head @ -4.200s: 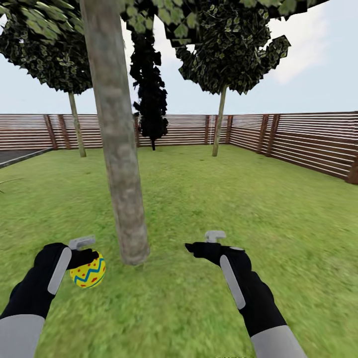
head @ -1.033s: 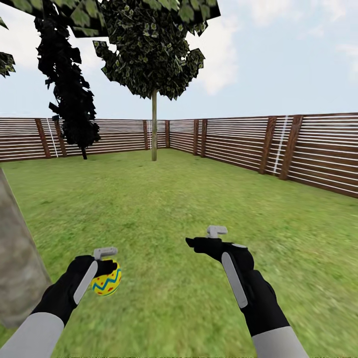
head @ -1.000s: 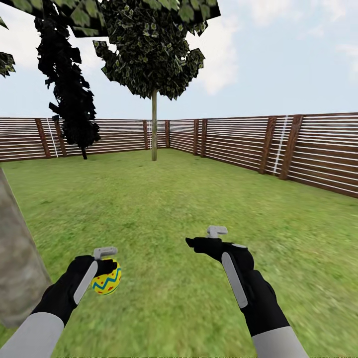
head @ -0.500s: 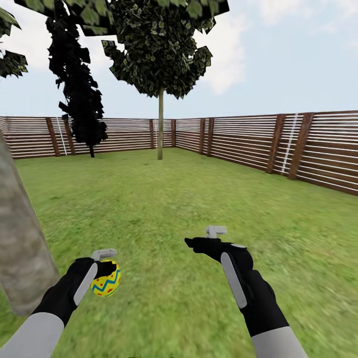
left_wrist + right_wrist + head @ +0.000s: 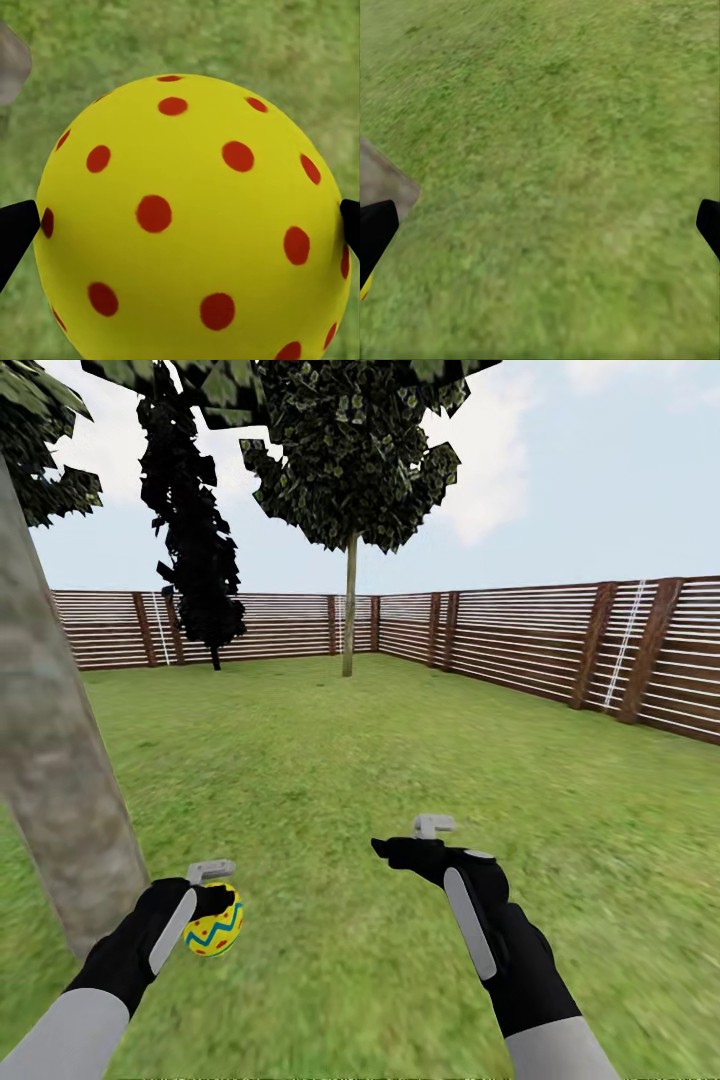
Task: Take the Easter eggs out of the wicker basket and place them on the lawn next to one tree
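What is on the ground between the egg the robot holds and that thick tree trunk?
Only bare lawn: in the head view nothing lies between the egg in the left gripper and the trunk.

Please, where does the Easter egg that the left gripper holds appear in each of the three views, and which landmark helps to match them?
Head view: the Easter egg is low at the left, in the left gripper, beside the thick tree trunk.
Left wrist view: the egg takes up most of the frame, between two black fingertips.
Right wrist view: a yellow sliver at the lower left edge.
Shared landmark: the grey trunk over the lawn.
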### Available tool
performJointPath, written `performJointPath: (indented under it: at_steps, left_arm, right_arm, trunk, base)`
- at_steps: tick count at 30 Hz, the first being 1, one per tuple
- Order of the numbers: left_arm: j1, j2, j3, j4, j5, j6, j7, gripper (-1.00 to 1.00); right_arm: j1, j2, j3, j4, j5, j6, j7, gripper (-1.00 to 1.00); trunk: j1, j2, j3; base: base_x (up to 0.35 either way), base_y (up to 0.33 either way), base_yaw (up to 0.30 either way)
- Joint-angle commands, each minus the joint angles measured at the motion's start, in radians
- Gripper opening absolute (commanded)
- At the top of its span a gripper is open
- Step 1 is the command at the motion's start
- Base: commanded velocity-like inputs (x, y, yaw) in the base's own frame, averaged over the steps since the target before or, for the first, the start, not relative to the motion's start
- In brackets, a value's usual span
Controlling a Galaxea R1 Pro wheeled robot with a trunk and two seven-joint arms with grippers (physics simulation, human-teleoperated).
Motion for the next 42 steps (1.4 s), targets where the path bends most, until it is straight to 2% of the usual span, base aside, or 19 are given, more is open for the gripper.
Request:
performJointPath:
  at_steps: [1,10,32,34,38,42]
  left_arm:
    - [-0.001,0.001,-0.005,-0.001,0.010,-0.001,0.009,-1.00]
    - [0.000,0.002,-0.009,-0.001,0.007,-0.016,0.009,-1.00]
    - [0.001,0.001,-0.008,-0.001,0.010,-0.016,0.009,-1.00]
    - [0.001,0.001,-0.008,-0.001,0.010,-0.016,0.009,-1.00]
    - [0.001,0.001,-0.008,-0.001,0.010,-0.016,0.009,-1.00]
    - [0.001,0.001,-0.008,-0.001,0.010,-0.016,0.010,-1.00]
  right_arm:
    - [-0.001,0.000,-0.001,-0.001,0.002,0.005,0.003,1.00]
    - [-0.001,0.000,-0.002,-0.001,0.001,0.005,0.003,1.00]
    - [-0.001,0.000,-0.002,-0.008,0.001,0.004,0.003,1.00]
    - [0.004,0.000,-0.002,-0.043,0.001,0.003,0.003,1.00]
    - [0.084,-0.001,0.004,-0.196,0.001,0.006,0.003,1.00]
    - [0.102,0.000,0.006,-0.230,0.001,0.007,0.003,1.00]
  trunk:
    - [0.004,-0.008,-0.004]
    - [0.038,-0.071,-0.027]
    - [0.123,-0.225,-0.095]
    - [0.130,-0.239,-0.102]
    - [0.146,-0.267,-0.114]
    - [0.161,-0.295,-0.127]
  base:
    - [0.000,0.000,-0.007]
    - [0.000,0.000,-0.119]
    - [0.000,0.000,-0.004]
    - [0.000,0.000,0.000]
    - [0.000,0.000,0.000]
    - [0.000,0.000,0.000]
